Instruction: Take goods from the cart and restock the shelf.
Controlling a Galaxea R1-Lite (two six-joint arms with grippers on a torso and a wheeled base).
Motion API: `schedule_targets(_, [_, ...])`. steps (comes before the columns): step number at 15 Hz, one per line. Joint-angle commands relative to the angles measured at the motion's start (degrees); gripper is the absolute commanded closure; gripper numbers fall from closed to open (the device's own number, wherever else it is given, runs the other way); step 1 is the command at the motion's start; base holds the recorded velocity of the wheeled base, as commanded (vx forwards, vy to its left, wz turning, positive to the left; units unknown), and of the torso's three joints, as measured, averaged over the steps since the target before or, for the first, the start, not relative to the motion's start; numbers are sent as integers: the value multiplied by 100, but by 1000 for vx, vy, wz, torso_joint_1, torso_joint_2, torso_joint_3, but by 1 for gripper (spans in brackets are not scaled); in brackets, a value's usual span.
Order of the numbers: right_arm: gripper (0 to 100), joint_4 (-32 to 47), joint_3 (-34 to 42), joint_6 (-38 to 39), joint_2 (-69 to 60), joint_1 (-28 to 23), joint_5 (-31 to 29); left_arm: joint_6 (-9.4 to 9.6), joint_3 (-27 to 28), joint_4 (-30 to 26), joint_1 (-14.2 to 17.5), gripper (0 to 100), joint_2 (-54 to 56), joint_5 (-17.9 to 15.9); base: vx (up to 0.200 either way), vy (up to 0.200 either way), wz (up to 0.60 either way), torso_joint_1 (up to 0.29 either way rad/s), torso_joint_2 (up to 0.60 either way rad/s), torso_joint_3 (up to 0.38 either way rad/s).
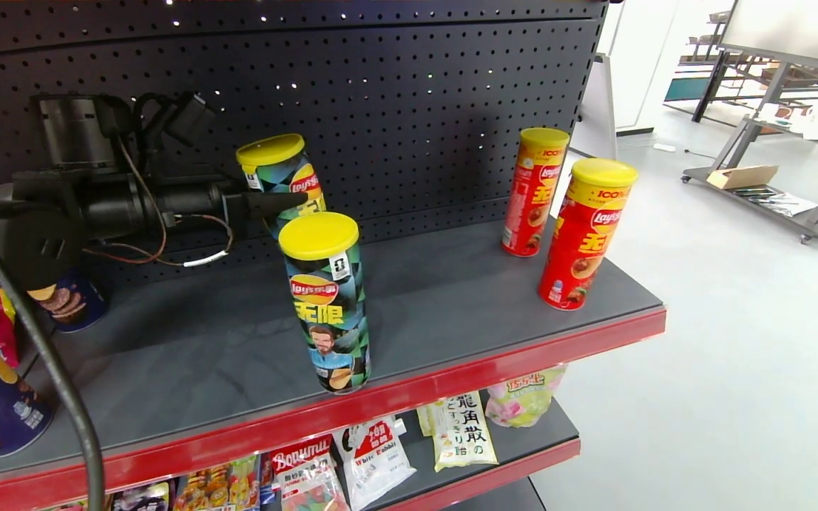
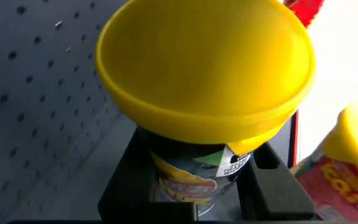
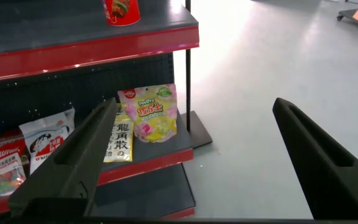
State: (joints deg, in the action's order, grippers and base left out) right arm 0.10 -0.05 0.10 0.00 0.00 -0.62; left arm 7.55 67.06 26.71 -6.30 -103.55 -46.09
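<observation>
The left claw (image 1: 287, 199) is clamping a teal chip can (image 1: 275, 169) high on its body, just under the yellow lid, with a finger pressing on each side. It is holding the can at the back of the shelf (image 1: 451, 305), close to the pegboard (image 1: 416, 106), and the can is leaning slightly. Its base is hiding behind a second teal can (image 1: 327, 305), which is standing at about 5 o'clock from it, near the red front edge. A rear red can (image 1: 531, 195) and a front red can (image 1: 585, 238) are standing well apart from it at 3 o'clock.

The right claw (image 3: 194, 109) is hanging low beside the lower shelf (image 3: 166, 148), spread wide and carrying nothing, facing the snack bags (image 3: 155, 112).

The robot is probably setting this can in place. Whether the base is already resting on the board cannot be told. The next move calls for bringing the can upright and lowering it until the shelf is bearing it. The fingers can then spread, and the arm can back out toward 9 o'clock without brushing the front teal can.
</observation>
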Motion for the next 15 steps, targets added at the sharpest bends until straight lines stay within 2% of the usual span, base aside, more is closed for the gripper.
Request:
schedule_targets(1, [0, -1, 5, -1, 9, 0, 1, 63, 158, 133, 24, 100, -342, -242, 0, 0, 0, 0, 0, 0])
schedule_targets(2, [0, -1, 5, -1, 9, 0, 1, 177, 193, 212, 50, 100, -438, -453, 0, 0, 0, 0, 0, 0])
schedule_targets(3, [0, -1, -4, -1, 9, 0, 1, 388, 202, 256, 147, 100, -509, -603, 0, 0, 0, 0, 0, 0])
schedule_targets(4, [0, -1, -4, -1, 9, 0, 1, 696, 211, 238, 252, 100, -605, -822, 0, 0, 0, 0, 0, 0])
schedule_targets(5, [0, -1, -4, -1, 9, 0, 1, 889, 229, 238, 340, 100, -684, -1051, 0, 0, 0, 0, 0, 0])
schedule_targets(8, [0, -1, -4, -1, 9, 0, 1, 1249, 308, 256, 437, 100, -860, -1244, 0, 0, 0, 0, 0, 0])
schedule_targets(9, [0, -1, -4, -1, 9, 0, 1, 1390, 483, 265, 428, 100, -974, -1394, 0, 0, 0, 0, 0, 0])
schedule_targets(11, [0, -1, -4, -1, 9, 0, 1, 1451, 606, 265, 367, 100, -1062, -1420, 0, 0, 0, 0, 0, 0])
schedule_targets(15, [0, -1, -4, -1, 9, 0, 1, 1451, 633, 273, 235, 100, -1115, -1420, 0, 0, 0, 0, 0, 0])
